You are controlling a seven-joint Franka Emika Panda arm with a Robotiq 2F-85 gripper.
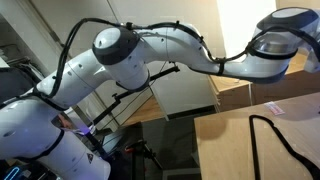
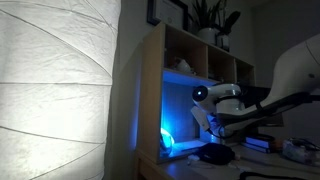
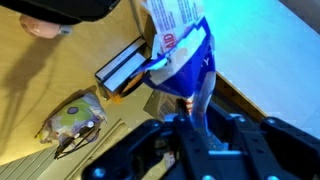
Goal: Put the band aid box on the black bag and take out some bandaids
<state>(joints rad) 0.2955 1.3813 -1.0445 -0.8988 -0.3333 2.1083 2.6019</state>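
In the wrist view the band aid box [image 3: 180, 45] stands in front of the wooden table [image 3: 40, 80]. Its long axis runs from 6 o'clock up to 12 o'clock and leans a little toward 11. The pale end is at the top and the blue end is below. The white band carries red lettering that reads 'AID'. The gripper [image 3: 188, 108] pinches the blue lower end between narrow jaws. At 9 o'clock from the box lies a flat black-and-white pack [image 3: 125, 65], and at 8 o'clock, farther away, a yellowish packet [image 3: 72, 118].
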